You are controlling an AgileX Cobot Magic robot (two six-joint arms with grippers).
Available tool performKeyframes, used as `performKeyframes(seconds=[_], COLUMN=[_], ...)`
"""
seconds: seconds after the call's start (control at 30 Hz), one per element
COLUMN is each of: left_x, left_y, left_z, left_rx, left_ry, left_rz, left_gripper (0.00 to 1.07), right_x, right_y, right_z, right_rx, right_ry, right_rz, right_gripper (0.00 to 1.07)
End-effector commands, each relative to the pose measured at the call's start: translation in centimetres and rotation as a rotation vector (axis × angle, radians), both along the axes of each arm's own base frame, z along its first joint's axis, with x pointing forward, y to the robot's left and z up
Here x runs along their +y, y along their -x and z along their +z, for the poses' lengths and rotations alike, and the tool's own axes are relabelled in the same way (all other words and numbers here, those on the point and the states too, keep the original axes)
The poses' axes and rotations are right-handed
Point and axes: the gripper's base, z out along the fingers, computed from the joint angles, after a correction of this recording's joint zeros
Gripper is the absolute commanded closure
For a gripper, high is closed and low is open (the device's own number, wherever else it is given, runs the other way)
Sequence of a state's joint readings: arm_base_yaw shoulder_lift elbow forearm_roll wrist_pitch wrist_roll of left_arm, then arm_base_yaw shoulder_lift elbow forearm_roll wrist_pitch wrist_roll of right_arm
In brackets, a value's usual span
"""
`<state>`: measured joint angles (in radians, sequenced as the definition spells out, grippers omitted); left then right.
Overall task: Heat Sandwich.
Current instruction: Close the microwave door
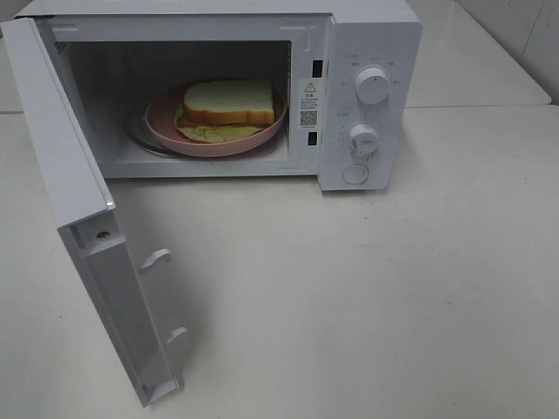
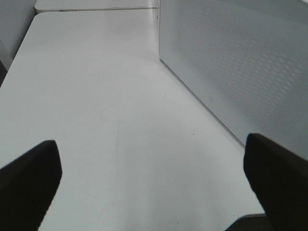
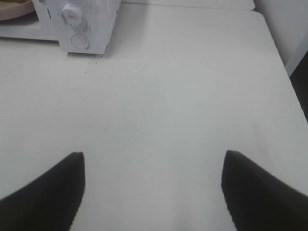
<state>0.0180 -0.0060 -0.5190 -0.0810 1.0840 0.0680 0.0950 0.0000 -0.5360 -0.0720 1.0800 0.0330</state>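
Observation:
The sandwich (image 1: 229,106), a bread slice over a pale yellow-green layer, lies on a round pink plate (image 1: 166,128) inside the white microwave (image 1: 371,52). The microwave door (image 1: 87,236) stands swung wide toward the front left. Neither arm shows in the exterior high view. In the left wrist view my left gripper (image 2: 151,180) is open over bare table, with the door's perforated panel (image 2: 231,62) beside it. My right gripper (image 3: 153,187) is open too, empty, back from the microwave's control panel (image 3: 77,24); the plate's rim (image 3: 17,8) peeks into that view.
The microwave has two white knobs (image 1: 373,85) and a round button (image 1: 355,174) on its right panel. White table (image 1: 367,297) spreads in front and to the right. A second tabletop (image 1: 480,61) adjoins behind, with a tiled wall at the far right.

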Motion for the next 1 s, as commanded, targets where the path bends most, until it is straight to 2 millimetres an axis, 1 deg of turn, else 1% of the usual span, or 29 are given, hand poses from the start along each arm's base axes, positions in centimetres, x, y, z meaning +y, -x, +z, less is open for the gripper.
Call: performKeyframes(seconds=[0.03, 0.13, 0.23, 1.0], left_x=[-0.04, -0.04, -0.04, -0.04], left_y=[0.19, 0.17, 0.17, 0.17], left_z=[0.07, 0.07, 0.07, 0.07], left_rx=[-0.028, -0.027, -0.027, -0.027], left_ry=[0.008, 0.008, 0.008, 0.008], left_rz=[0.003, 0.003, 0.003, 0.003], left_gripper=[0.09, 0.09, 0.09, 0.09], right_x=[0.07, 0.16, 0.23, 0.23], right_y=[0.39, 0.33, -0.32, -0.32], right_z=[0.0, 0.05, -0.43, -0.43], right_rx=[-0.048, -0.056, -0.077, -0.077], right_ry=[-0.011, -0.019, -0.02, -0.02], right_rz=[-0.045, -0.043, -0.038, -0.038], right_gripper=[0.32, 0.32, 0.32, 0.32])
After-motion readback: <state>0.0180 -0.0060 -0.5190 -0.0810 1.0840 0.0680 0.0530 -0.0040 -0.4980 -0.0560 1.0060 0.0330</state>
